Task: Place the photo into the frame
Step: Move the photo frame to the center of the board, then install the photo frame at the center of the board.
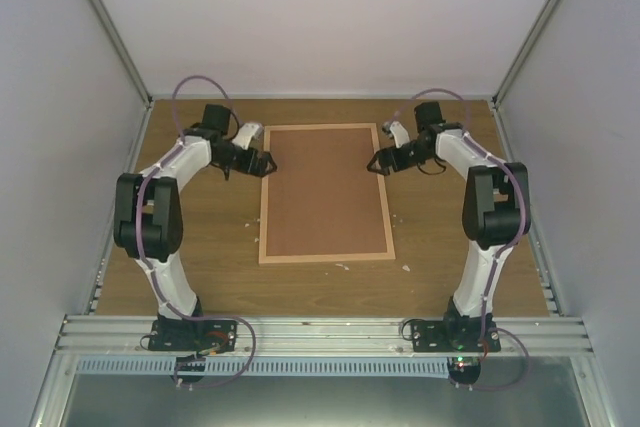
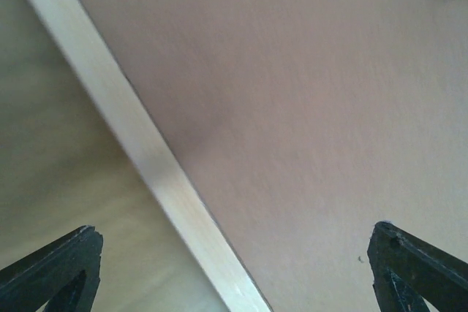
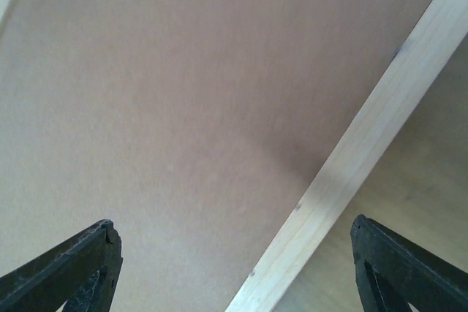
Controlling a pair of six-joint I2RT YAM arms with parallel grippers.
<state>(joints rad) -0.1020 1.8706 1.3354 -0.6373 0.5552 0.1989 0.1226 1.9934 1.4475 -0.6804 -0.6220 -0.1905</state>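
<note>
Bolted to the aluminium rail [image 1: 320, 331] at the near edge, the two arm bases stand side by side, each arm looped with a purple cable [image 1: 150, 197]. Beyond them the wooden table [image 1: 215, 272] carries the frame [image 1: 326, 258], which lies flat at the middle of the table, long side running away from the arms, its thin light wood rails enclosing a plain brown backing board [image 1: 325, 192] that fills the opening. A few small white scraps [image 1: 407, 268] lie on the table just beside the frame's near right corner. Farther up, both arms bend inward toward the frame's far end. The left gripper [image 1: 262, 164] sits at the left rail near the far left corner, its claw released: in the left wrist view its black fingers [image 2: 62, 264] are spread wide, one over the table and the other over the board, with the pale rail crossing diagonally between them and nothing grasped. The right gripper [image 1: 378, 161] mirrors it at the right rail near the far right corner, likewise released: in its wrist view one finger [image 3: 409, 257] is over the table, the other over the board, straddling the rail. Neither claw touches the wood. Pale enclosure walls [image 1: 320, 17] close the scene behind the table.
</note>
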